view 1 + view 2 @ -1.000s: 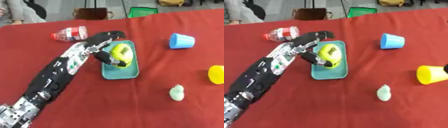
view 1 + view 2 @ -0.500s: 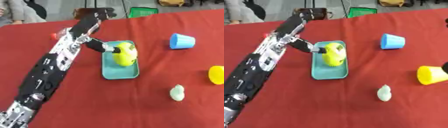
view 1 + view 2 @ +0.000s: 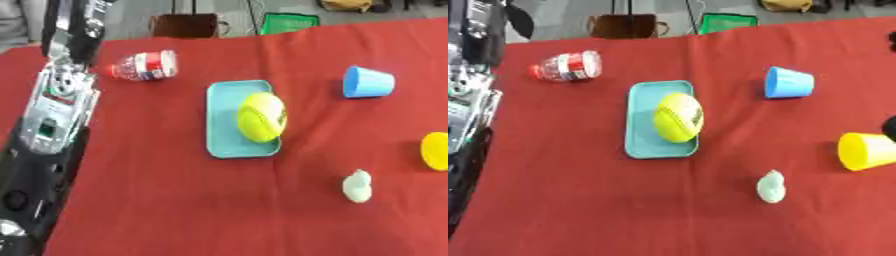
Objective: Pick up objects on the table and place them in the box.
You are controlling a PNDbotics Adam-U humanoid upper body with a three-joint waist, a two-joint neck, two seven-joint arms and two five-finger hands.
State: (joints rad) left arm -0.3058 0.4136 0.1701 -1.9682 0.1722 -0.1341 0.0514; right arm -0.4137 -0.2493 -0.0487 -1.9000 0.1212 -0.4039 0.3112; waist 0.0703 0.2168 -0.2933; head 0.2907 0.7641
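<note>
The robot's left arm (image 3: 54, 107), black with silver panels, rises along the left edge and runs out of view at the top. Its hand cannot be made out, so whether the fingers are spread or curled cannot be told. The right hand does not clearly show; only dark shapes sit at the right edge.

Just right of the arm, at the far left of the red tablecloth (image 3: 175, 200), a clear plastic bottle with a red label (image 3: 144, 66) lies on its side. Toward the middle sits a shallow light-blue rectangular tray (image 3: 224, 125), which serves as the box, with a yellow ball marked with dark lines (image 3: 262, 117) resting in it against its right rim. Further right, a blue plastic cup (image 3: 787, 82) lies tipped over. Near the right edge is a yellow cup (image 3: 866, 150), also on its side. Nearer, between tray and yellow cup, stands a small pale-green lump (image 3: 771, 186).

The next pick is likely the bottle, being closest to the arm. A grasp across its middle should stop it rolling, and it should be set down in the tray's open left part, clear of the ball.
</note>
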